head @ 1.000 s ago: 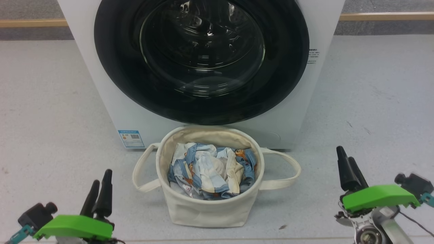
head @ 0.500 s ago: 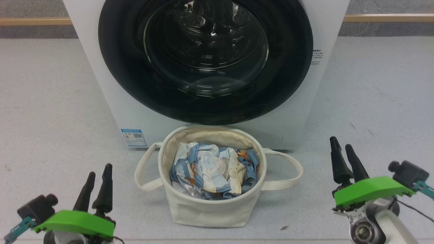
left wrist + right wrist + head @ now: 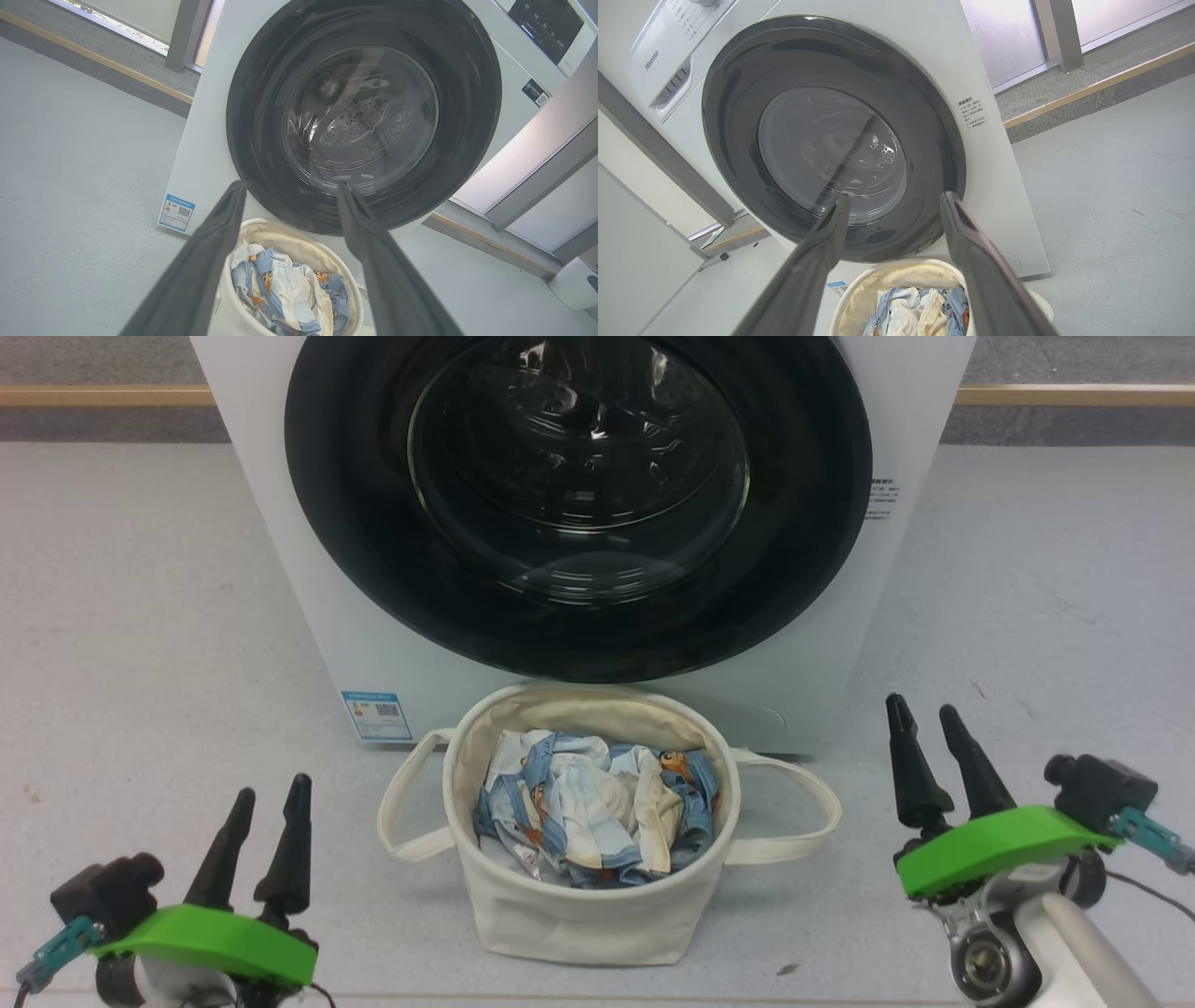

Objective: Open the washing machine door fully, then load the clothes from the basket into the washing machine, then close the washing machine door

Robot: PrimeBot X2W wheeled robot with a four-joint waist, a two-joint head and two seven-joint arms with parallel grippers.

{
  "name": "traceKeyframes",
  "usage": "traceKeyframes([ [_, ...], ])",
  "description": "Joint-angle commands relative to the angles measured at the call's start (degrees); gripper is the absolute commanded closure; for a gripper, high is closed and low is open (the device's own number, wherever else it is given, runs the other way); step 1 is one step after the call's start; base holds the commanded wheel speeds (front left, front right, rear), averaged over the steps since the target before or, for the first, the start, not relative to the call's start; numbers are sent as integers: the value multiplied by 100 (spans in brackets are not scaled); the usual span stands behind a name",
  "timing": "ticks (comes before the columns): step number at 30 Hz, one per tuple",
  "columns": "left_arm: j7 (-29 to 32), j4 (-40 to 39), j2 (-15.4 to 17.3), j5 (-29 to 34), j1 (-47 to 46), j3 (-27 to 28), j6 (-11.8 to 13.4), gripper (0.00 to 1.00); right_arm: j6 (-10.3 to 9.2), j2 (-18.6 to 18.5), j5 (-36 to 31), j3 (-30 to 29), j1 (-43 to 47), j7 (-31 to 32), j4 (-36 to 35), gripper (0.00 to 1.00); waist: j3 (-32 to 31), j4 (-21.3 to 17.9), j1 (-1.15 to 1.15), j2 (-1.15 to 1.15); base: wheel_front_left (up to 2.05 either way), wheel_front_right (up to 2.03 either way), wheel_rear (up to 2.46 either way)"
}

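Note:
The white washing machine (image 3: 280, 569) faces me with its black-rimmed glass door (image 3: 579, 504) closed flat against the front. Directly below it on the floor stands the cream basket (image 3: 579, 905), holding crumpled light-blue and cream clothes (image 3: 593, 817). My left gripper (image 3: 271, 793) hovers open at the lower left, well clear of the basket. My right gripper (image 3: 924, 707) is open at the lower right, also apart from it. Both wrist views look up at the door (image 3: 364, 116) (image 3: 831, 144) between spread fingers, with the basket (image 3: 233, 317) (image 3: 859, 294) low in each view.
Grey floor (image 3: 140, 616) spreads to both sides of the machine. A wooden skirting strip (image 3: 93, 397) runs along the back wall. A blue label (image 3: 376, 715) sits on the machine's lower left front. A grey post (image 3: 542, 177) stands to one side of the machine.
The right gripper has risen and drifted toward the machine. The left gripper has lifted slightly. The head camera has shifted a little, sliding the whole scene rightward.

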Motion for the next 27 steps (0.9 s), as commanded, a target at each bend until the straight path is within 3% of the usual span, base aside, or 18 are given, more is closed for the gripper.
traceKeyframes([
  [1,-79,-150,190,133,-375,167,-35,0,1,-17,-150,54,-329,-78,-167,0,0,4,0,0,0,0,0],
  [27,-514,131,439,1876,-693,180,-128,0,1,71,-1996,240,-716,-197,-7,0,-43,146,0,0,0,0,0],
])
